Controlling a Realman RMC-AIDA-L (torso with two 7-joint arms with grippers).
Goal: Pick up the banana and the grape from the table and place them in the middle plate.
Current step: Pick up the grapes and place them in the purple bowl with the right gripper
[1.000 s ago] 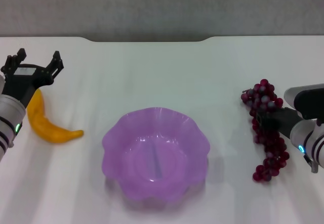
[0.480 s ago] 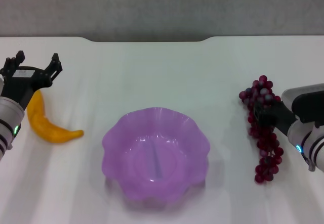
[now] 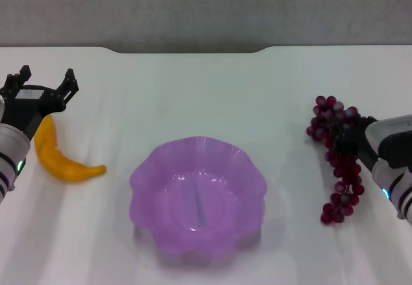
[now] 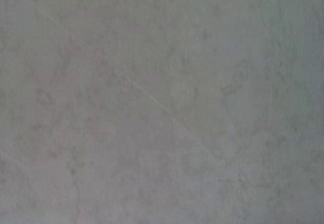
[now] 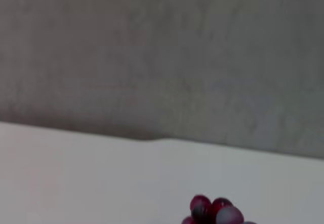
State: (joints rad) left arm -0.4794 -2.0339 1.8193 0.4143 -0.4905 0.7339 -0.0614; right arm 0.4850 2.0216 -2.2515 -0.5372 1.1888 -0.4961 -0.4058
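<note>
Now that the grape [image 3: 338, 158] hangs a little higher than a second ago, its tail dangling, it seems lifted off the bench [image 3: 193, 92] in the right claw [image 3: 353, 145], closed on its upper part. The middle plate [image 3: 145, 175] waits empty. The banana [image 3: 59, 154] lies untouched beneath the wide-open left claw [image 3: 40, 87].

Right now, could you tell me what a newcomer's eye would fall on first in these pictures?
The middle plate, purple and wavy-rimmed, sits empty at the centre of the white table. On the robot's left lies the banana, with the left gripper at its far end, fingers spread. On the right, the right gripper is at the grape, a dark-red bunch.
</note>
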